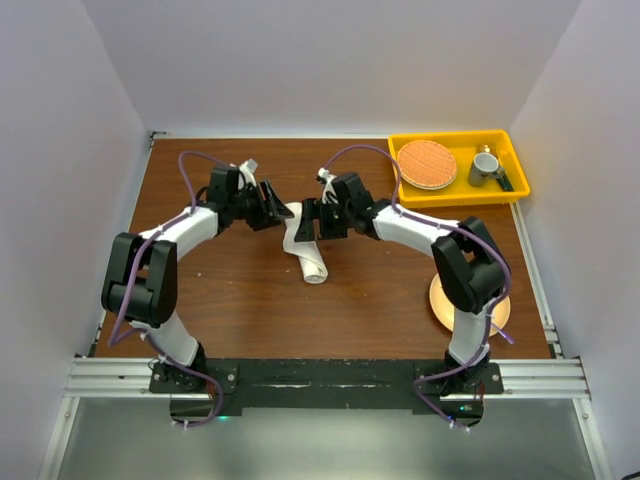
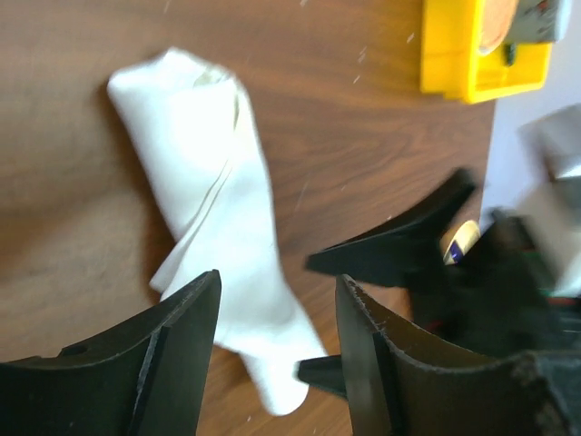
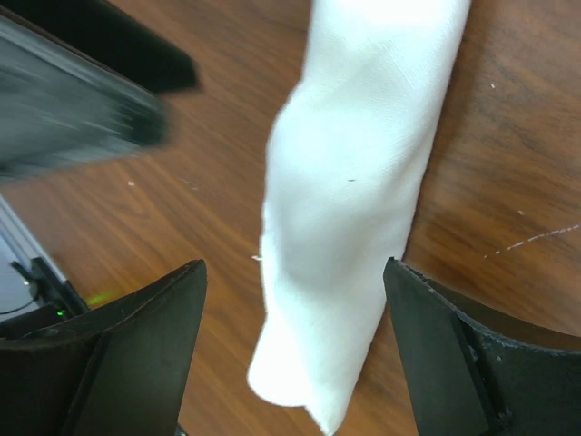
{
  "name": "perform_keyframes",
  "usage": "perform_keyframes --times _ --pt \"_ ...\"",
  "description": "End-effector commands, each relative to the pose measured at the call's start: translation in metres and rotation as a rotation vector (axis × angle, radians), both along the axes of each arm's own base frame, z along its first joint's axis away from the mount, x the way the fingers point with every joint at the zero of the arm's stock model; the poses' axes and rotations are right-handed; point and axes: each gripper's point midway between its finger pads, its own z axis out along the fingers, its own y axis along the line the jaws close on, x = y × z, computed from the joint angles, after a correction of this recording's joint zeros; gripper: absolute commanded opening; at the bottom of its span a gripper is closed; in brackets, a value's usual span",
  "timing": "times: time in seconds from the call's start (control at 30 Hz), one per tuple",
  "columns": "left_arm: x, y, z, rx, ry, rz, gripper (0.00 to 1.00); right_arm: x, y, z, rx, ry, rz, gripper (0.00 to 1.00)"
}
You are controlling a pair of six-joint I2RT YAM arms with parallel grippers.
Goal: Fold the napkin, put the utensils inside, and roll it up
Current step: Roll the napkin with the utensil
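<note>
Near the right edge of the brown tabletop (image 1: 250,300), a round tan plate (image 1: 497,314) lies partly under the right arm. In the middle lies the napkin (image 1: 309,256), rolled up into a long white roll. Both tools hang over its far end. The left tool (image 2: 277,283) is open and holds nothing; the roll lies below its fingers. The right tool (image 3: 295,272) is open wide, and the roll sits between its fingers without touching them. In the far right corner sits a yellow tray (image 1: 455,196) with an orange plate (image 1: 428,163) and a grey cup (image 1: 486,166) inside.
</note>
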Motion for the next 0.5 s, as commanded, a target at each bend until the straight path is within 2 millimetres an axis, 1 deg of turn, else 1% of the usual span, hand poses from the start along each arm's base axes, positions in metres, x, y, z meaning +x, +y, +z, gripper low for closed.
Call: perform_keyframes --times 0.0,0.03,0.07,0.1,0.17,0.2,0.23,0.27,0.3,0.33,0.4,0.47 --pt "-0.017 -0.008 0.012 -0.046 -0.039 -0.073 0.56 -0.006 -0.006 0.033 0.041 -0.038 -0.027 0.78" --pt "-0.021 -0.01 0.008 -0.049 -0.026 -0.078 0.56 -0.011 -0.006 0.032 0.049 -0.026 -0.02 0.75" --pt "-0.021 -0.011 0.007 -0.053 -0.027 -0.079 0.54 -0.013 -0.004 0.034 0.067 -0.027 -0.021 0.69" --pt "-0.021 -0.011 0.003 -0.051 -0.016 -0.074 0.52 -0.019 -0.005 0.027 0.064 -0.01 -0.017 0.65" --pt "-0.024 -0.01 -0.005 -0.039 0.004 -0.063 0.49 -0.025 -0.002 0.022 0.064 -0.003 -0.011 0.57" --pt "-0.024 -0.008 -0.01 -0.025 0.011 -0.048 0.49 -0.029 -0.002 0.016 0.058 0.009 -0.004 0.53" --pt "-0.029 -0.007 -0.017 -0.019 0.028 -0.042 0.48 -0.031 -0.002 0.013 0.056 0.015 -0.004 0.51" --pt "-0.026 -0.007 -0.018 -0.029 0.016 -0.03 0.47 -0.032 0.001 0.011 0.06 0.013 -0.003 0.5" --pt "-0.029 -0.007 -0.024 -0.029 0.029 -0.024 0.46 -0.035 0.001 0.005 0.057 0.026 -0.001 0.47" --pt "-0.035 -0.007 -0.032 -0.029 0.051 -0.021 0.45 -0.037 0.003 0.002 0.057 0.029 0.004 0.46" --pt "-0.037 -0.007 -0.041 -0.031 0.064 -0.006 0.43 -0.039 0.003 -0.004 0.046 0.035 0.005 0.42" --pt "-0.041 -0.006 -0.052 -0.01 0.078 0.008 0.41 -0.038 0.002 -0.006 0.039 0.033 0.001 0.41"
